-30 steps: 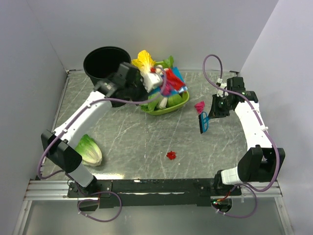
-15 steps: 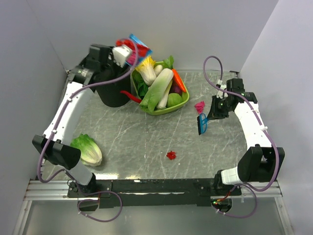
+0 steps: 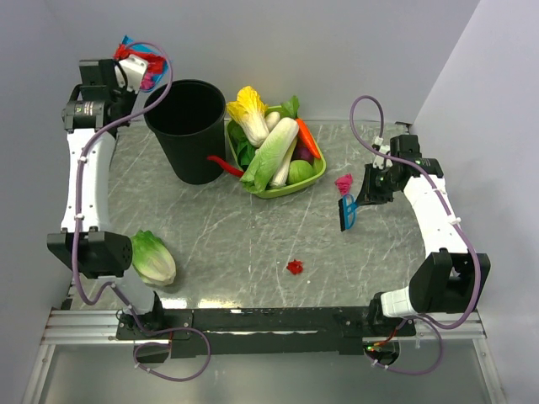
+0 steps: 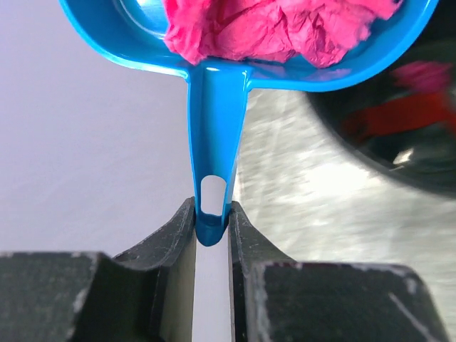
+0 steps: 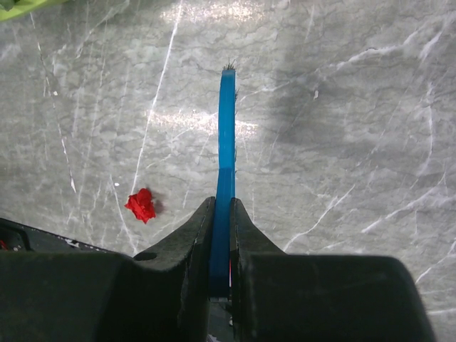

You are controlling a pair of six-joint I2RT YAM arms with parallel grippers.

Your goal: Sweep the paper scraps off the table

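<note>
My left gripper (image 3: 128, 69) (image 4: 212, 221) is shut on the handle of a blue dustpan (image 3: 135, 49) (image 4: 214, 128), raised at the far left, beside and behind the black bin (image 3: 187, 126). Pink and red paper scraps (image 3: 150, 77) (image 4: 271, 28) lie in the pan. At the right of the table (image 3: 236, 244), my right gripper (image 3: 369, 192) (image 5: 221, 214) is shut on a blue brush (image 3: 349, 212) (image 5: 226, 128), bristles down. A magenta scrap (image 3: 344, 182) lies just beyond the brush. One red scrap (image 3: 294, 267) (image 5: 141, 205) lies near the front middle.
A green bowl (image 3: 282, 191) of vegetables stands right of the bin, a red chili (image 3: 223, 162) between them. A lettuce head (image 3: 153, 257) lies at the front left. Grey walls close in the left, back and right sides.
My left arm swung the loaded dustpan leftward from above the bowl, over the bin, to the far left corner. The right arm and brush stayed still.
</note>
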